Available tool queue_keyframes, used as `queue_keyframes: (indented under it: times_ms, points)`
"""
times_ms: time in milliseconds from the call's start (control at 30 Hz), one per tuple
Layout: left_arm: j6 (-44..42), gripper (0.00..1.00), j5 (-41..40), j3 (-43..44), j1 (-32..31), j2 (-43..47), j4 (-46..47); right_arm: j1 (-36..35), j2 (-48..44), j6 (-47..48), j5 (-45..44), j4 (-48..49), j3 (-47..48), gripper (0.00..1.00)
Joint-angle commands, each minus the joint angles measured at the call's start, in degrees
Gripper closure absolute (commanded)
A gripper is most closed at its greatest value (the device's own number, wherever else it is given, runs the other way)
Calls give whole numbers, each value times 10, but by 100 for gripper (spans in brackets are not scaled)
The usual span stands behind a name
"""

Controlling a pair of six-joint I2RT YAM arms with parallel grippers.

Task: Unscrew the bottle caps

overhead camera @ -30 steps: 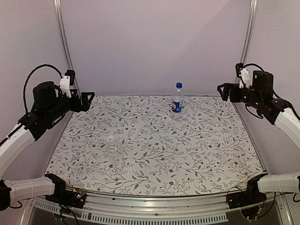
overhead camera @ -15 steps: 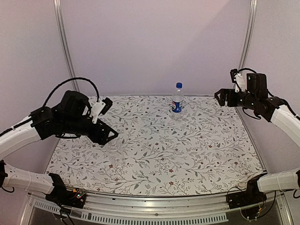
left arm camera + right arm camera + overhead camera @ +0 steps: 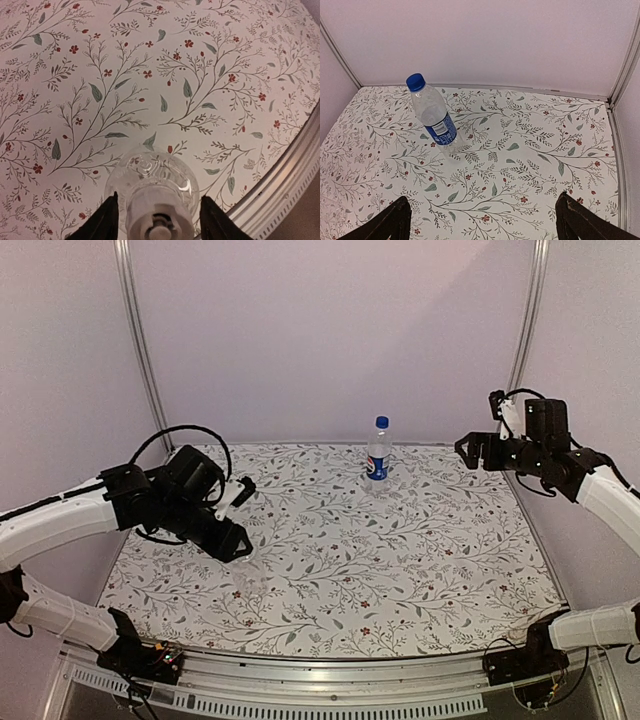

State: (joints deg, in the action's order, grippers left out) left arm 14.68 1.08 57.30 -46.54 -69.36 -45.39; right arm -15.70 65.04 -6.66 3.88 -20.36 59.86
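A plain clear bottle (image 3: 150, 175) stands upright under my left gripper (image 3: 158, 222); its pale cap (image 3: 157, 220) sits between the two black fingers (image 3: 102, 222), with a narrow gap on each side. In the top view the left gripper (image 3: 238, 543) covers this bottle at the mat's left side. The Pepsi bottle (image 3: 378, 455) with its bright blue cap (image 3: 381, 423) stands upright at the back middle, also seen as the labelled bottle (image 3: 436, 120) and blue cap (image 3: 415, 81) in the right wrist view. My right gripper (image 3: 468, 450) hangs open in the air, well right of it, holding nothing.
A floral mat (image 3: 400, 540) covers the table. A metal rail (image 3: 280, 185) runs along the edge close beside the plain bottle. Pale walls and upright frame posts (image 3: 140, 350) close in the back and sides.
My left arm has swung down from the far left onto the plain bottle, and its jaws have narrowed around the cap. The right arm has shifted slightly.
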Motion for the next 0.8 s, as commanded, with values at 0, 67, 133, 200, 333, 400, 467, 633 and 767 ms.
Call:
queue_keyframes:
  times_ms: [0,67,133,200,333,400,467,633,767]
  points:
    - [1,48,-6,21,-7,4,-11,-2,-9,-5,14,6,-13,1]
    - [1,53,-9,24,-7,7,-11,-2,-7,-7,20,8,-16,1]
    - [-1,57,-9,25,-7,7,-11,-2,-5,-7,26,10,-18,1]
    - [-3,62,-24,28,-7,6,-12,-2,-1,-7,30,10,-18,1]
    - [-12,74,-28,40,-7,3,-10,-3,0,-1,49,10,-16,1]
    - [-25,78,-16,55,-7,2,9,-7,-3,7,76,16,-13,1]
    - [-36,81,17,75,-7,-1,33,-17,-10,21,112,33,-14,1]
    - [-74,81,131,120,-7,-12,121,-84,-15,43,168,75,-8,1]
    - [-93,82,180,168,-7,-45,172,-168,5,87,206,90,-3,1]
